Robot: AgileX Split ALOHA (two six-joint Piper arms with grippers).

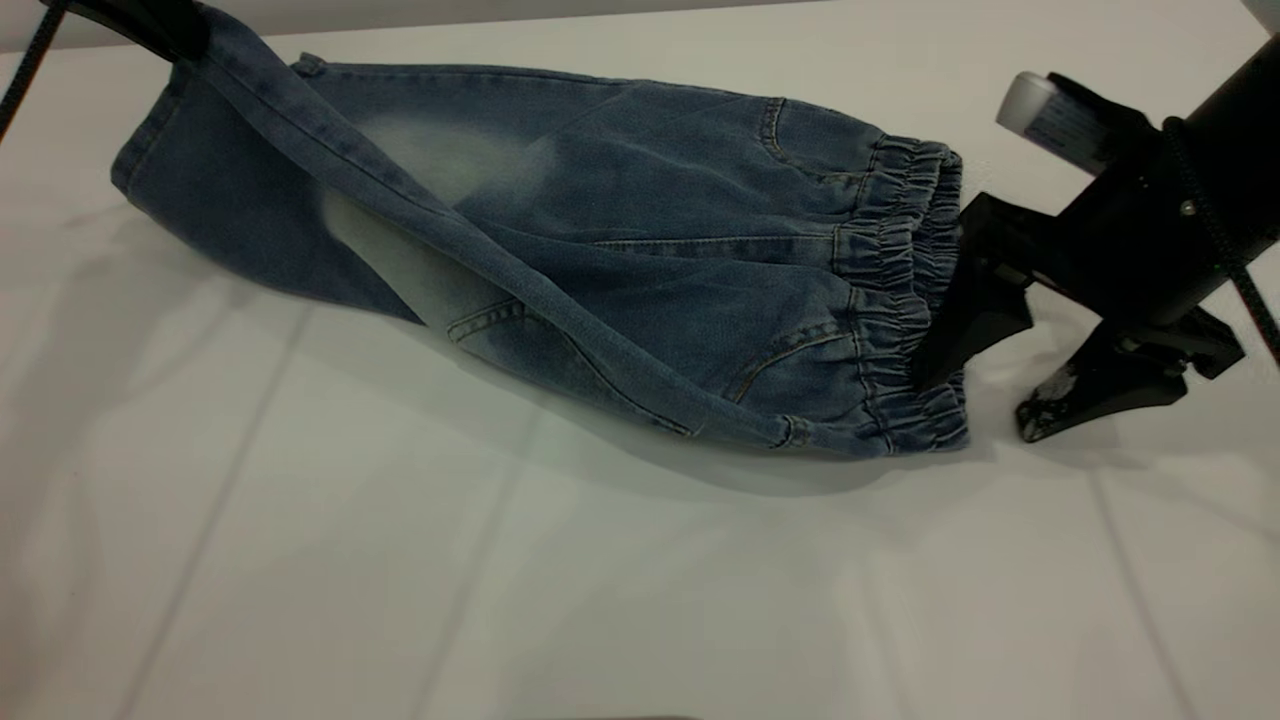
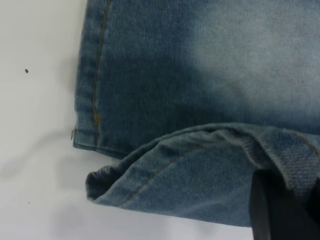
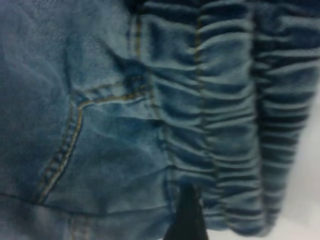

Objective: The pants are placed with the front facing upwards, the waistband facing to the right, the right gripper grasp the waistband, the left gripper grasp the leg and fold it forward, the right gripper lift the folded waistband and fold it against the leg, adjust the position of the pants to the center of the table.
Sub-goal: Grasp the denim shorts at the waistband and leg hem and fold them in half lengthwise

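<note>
Denim pants [image 1: 600, 250] lying on white desk [image 1: 500, 600], waistband [image 1: 900, 290] pointing right. Left end effector [image 1: 150, 25] at top-left corner, clamped on leg hem, holding that leg raised so its seam edge runs as a taut ridge diagonally over the other leg. Folded hem visible in left wrist view, one dark finger [image 2: 280, 212] against denim. Right end effector [image 1: 985, 385] at waistband, jaws spread: one finger pressing on the ruched band, other resting on desk just beside it.
</note>
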